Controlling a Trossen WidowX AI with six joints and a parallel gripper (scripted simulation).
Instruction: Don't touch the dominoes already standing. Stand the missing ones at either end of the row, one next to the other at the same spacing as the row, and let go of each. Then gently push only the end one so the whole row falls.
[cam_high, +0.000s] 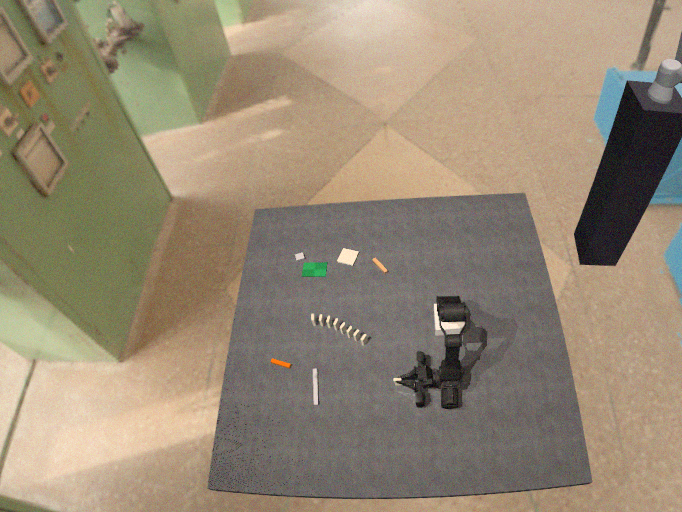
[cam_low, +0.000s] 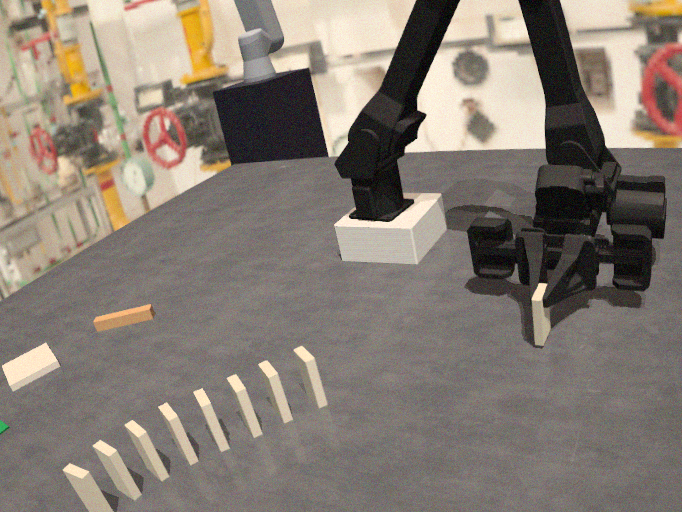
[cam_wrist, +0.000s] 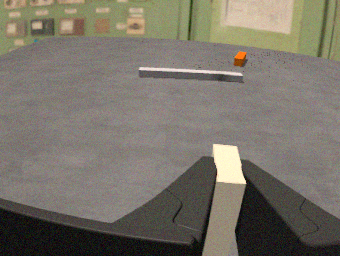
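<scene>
Several cream dominoes stand upright in a slightly curved row. The end domino nearest the arm (cam_high: 364, 338) (cam_low: 311, 377) and the far end domino (cam_high: 313, 319) (cam_low: 88, 487) both stand. My gripper (cam_high: 402, 380) (cam_low: 541, 300) (cam_wrist: 223, 170) is shut on a cream domino (cam_high: 396, 380) (cam_low: 540, 325) (cam_wrist: 227, 167), held upright by its upper part. Its foot is at or just above the table; I cannot tell if it touches. It is well away from the row, beyond the near end. The row is outside the wrist view.
A pale grey bar (cam_high: 315, 386) (cam_wrist: 190, 74) and an orange stick (cam_high: 280, 363) (cam_wrist: 240, 59) lie on the table. Beyond the row lie a green sheet (cam_high: 314, 269), a cream block (cam_high: 347, 256) (cam_low: 30, 366), a tan stick (cam_high: 380, 265) (cam_low: 123, 318) and a small grey piece (cam_high: 299, 256).
</scene>
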